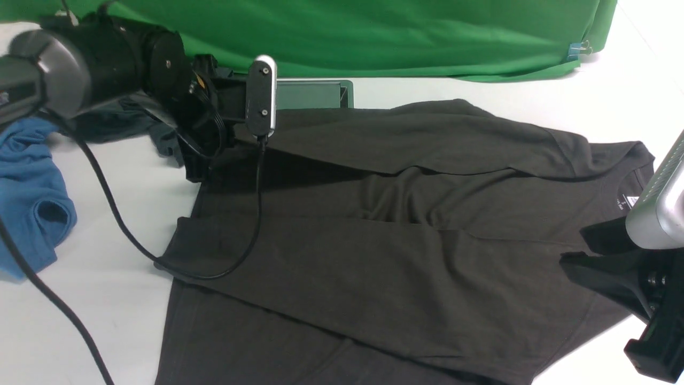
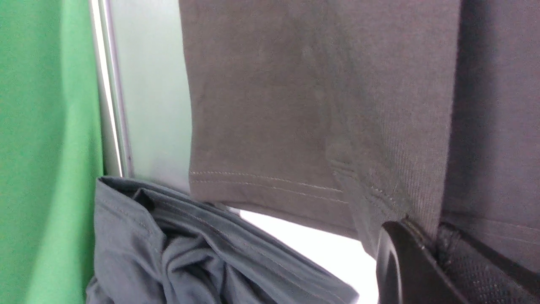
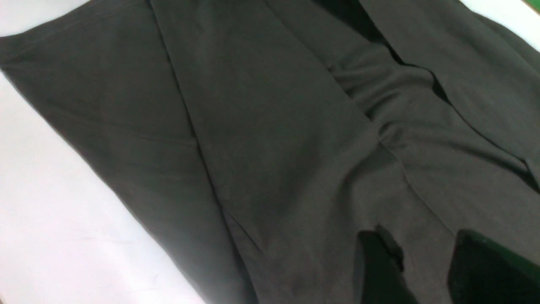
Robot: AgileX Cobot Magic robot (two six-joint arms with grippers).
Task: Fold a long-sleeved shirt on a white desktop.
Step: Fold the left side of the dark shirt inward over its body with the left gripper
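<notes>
The long-sleeved shirt [image 1: 406, 256] lies flat across the middle of the white desktop [image 1: 107, 299]. Its collar and white neck label [image 1: 625, 202] point toward the right edge and its hem toward the left, and its near side runs out of the front view. The near sleeve is laid lengthwise over the body, and the far one is still being laid. The step in hand seems to be laying the far sleeve lengthwise over the body.

The left gripper [image 2: 426, 236] is at the far-left corner of the shirt, its fingers clamped together on the far sleeve's cuff end. The right gripper [image 3: 426, 261] is over the shoulder area near the collar. Its fingers are apart with cloth showing in the gap, and nothing is visibly pinched.

A black cable [image 1: 235, 256] from the left arm sags onto the shirt near the hem. Just beyond the pinched cuff end a charcoal-grey garment [image 2: 168, 245] lies bunched beside the silver-framed cable hatch [image 1: 310, 93], at the far edge under the green cloth backdrop [image 1: 374, 37]. A blue garment [image 1: 32, 192] lies at the left edge, apart from the shirt.

The next move likely calls for bringing the sleeve end toward the near side and laying it down. The sleeve end would then be let go on the body while the right side anchors or takes a matching grip. With only the cuff end held, the far sleeve may skew, and the sleeves could slide out of place.
</notes>
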